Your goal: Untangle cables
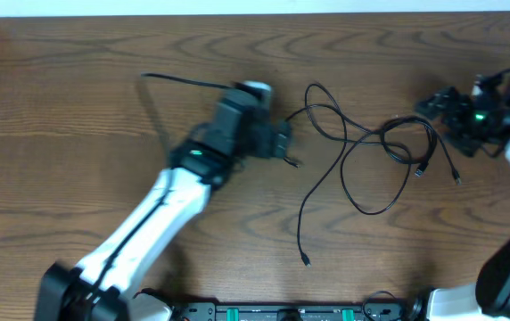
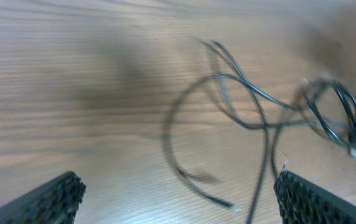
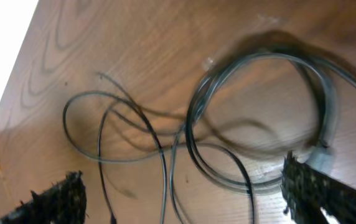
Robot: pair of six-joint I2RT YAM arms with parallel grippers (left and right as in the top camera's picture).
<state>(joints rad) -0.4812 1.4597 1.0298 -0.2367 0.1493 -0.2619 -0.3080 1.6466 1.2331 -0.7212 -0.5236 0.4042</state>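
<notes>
Broadly, the untangling looks barely begun.

At the left, we see the left arm reaching from the near corner across the brown wooden bench toward the middle. A thick black lead of its own arcs behind it and is no part of the job. The left pincer is spread wide and pinches nothing. In its wrist view, one loose cord end lies on the bench between its fingers.

Just to the right lie the cables, thin black cords sprawled over the middle of the bench. They make several wide loops that cross one another near the centre, and one long tail trails toward the near edge. We can make out no white cord.

Further right, the strands gather into a tighter coil with a pale plug at its side. The right pincer hangs by this coil, also spread wide and holding nothing. We cannot tell whether it touches the cord.

We judge that every crossing remains to be worked apart, and nothing is yet laid out singly. The main hindrances look to be the central crossings and the tight coil. Both wrist views are blurred, so which strand runs over which is unclear.
</notes>
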